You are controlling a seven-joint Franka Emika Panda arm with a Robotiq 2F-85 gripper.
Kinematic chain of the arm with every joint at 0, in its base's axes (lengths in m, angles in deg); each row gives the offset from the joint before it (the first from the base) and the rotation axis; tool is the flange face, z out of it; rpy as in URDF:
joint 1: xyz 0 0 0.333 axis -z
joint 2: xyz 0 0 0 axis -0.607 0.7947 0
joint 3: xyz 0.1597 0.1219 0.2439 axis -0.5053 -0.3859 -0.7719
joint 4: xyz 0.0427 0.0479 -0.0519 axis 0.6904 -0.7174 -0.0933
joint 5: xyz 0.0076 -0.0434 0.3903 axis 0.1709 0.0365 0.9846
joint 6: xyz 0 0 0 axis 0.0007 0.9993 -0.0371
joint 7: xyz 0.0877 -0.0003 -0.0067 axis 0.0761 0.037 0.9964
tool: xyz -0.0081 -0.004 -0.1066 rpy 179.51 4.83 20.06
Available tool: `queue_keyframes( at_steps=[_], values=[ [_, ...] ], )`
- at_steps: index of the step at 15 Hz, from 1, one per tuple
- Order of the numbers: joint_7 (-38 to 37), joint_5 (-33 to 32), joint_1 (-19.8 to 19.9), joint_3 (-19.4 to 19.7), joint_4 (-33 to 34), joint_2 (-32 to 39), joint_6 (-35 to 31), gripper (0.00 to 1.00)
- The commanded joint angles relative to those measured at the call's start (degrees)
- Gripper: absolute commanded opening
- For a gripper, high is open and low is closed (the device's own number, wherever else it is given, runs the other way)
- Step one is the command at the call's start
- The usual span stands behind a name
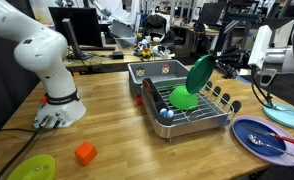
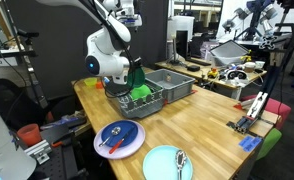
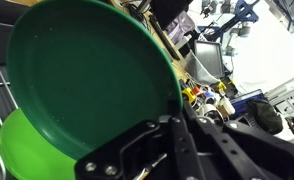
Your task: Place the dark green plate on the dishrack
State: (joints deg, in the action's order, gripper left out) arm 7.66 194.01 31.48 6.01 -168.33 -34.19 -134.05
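While my gripper [image 3: 175, 128] pinches the dark green plate [image 3: 87, 75] by its rim, the plate hangs tilted above the dishrack [image 1: 205, 118] (just over the bright green bowl [image 1: 183, 99]). Whether they touch, I cannot tell.

One dark green plate [image 1: 200, 72], one dishrack [image 1: 215, 112], perhaps four other plates [image 1: 267, 138]

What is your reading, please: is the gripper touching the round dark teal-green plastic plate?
Touching. In the wrist view the gripper has its black fingers closed on the rim of the round dark teal-green plastic plate; no gap shows there.
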Motion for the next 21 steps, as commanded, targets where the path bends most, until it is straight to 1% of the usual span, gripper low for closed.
queue_keyframes(
  at_steps=[1, 3, 4, 10, 11, 12, 20, 21],
  values=[
    [-1.0, -0.2, 0.3, 0.1, -2.8, -1.8, 2.7, 0.01],
    [-1.5, -0.2, 0.4, 0.1, -3.7, -2.4, 3.4, 0.01],
    [-0.4, -0.2, 0.1, 0.0, -1.8, -0.6, 1.6, 0.06],
    [-0.5, -0.2, 0.2, 0.0, -2.3, -0.9, 2.4, 0.06],
    [-0.5, -0.2, 0.2, 0.0, -2.3, -0.9, 2.4, 0.01],
    [-2.6, -0.3, 0.3, -0.1, -2.8, -0.8, 3.0, 0.01],
    [-9.3, -0.2, 2.3, 2.1, -7.8, -3.0, 1.8, 0.01],
    [-10.9, -0.2, 2.2, 1.9, -8.0, -2.6, 1.9, 0.01]
  ],
)
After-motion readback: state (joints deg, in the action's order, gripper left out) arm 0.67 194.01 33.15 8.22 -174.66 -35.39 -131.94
